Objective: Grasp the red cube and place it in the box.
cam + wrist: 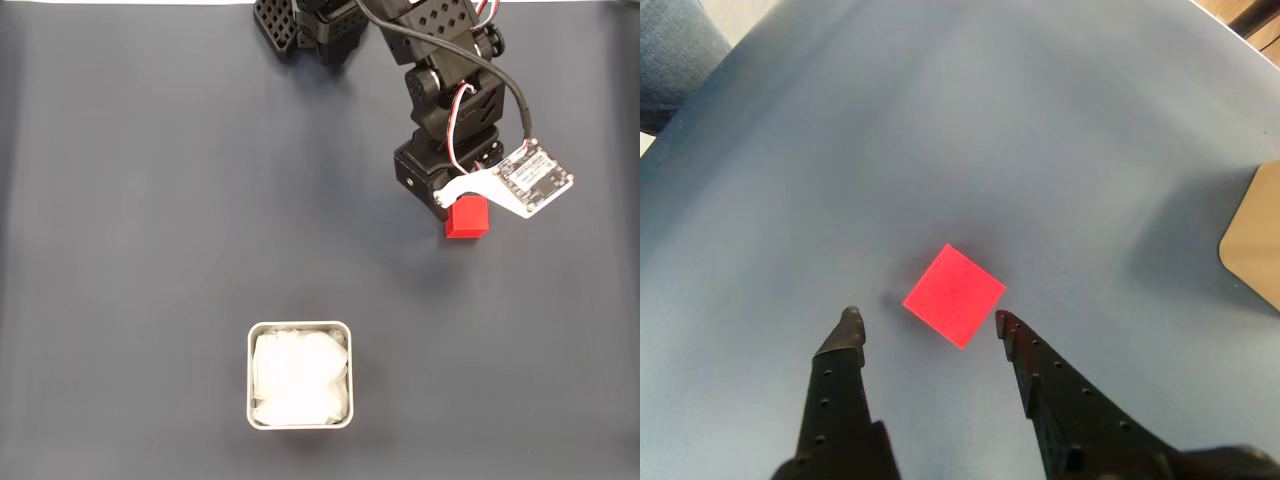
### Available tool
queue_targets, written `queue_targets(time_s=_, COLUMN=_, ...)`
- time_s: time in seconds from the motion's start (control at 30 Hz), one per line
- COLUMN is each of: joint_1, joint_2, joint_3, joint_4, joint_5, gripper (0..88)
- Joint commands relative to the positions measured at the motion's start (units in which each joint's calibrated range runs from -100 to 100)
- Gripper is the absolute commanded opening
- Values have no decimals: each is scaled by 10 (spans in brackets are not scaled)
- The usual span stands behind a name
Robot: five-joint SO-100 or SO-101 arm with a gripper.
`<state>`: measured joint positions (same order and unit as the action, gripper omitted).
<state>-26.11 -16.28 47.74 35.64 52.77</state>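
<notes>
The red cube (468, 218) lies on the dark table at the right of the fixed view, partly under the arm's head. Seen from the wrist, the red cube (954, 295) sits just ahead of my gripper (927, 322), slightly toward the right finger. The gripper is open, its two black fingertips (849, 326) apart and holding nothing; the right tip reaches close to the cube's corner. The box (300, 375), square with a grey metal rim and white lining, stands near the front edge, well left of and below the cube in the fixed view.
The arm's black base (320, 25) stands at the back of the table. A white circuit board (532, 178) hangs off the wrist. In the wrist view a tan surface (1255, 245) shows past the table's right edge and a person's blue-jeaned leg (675, 55) at top left.
</notes>
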Motion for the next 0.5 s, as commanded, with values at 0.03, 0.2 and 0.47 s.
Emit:
queue_targets(time_s=0.03, joint_1=-5, joint_2=3, joint_3=-27, joint_4=-11, joint_5=0, gripper=307)
queue_targets(time_s=0.2, joint_1=-7, joint_2=12, joint_3=-31, joint_4=-15, joint_5=0, gripper=307)
queue_targets(time_s=0.47, joint_1=-7, joint_2=33, joint_3=-55, joint_4=-17, joint_5=-1, gripper=307)
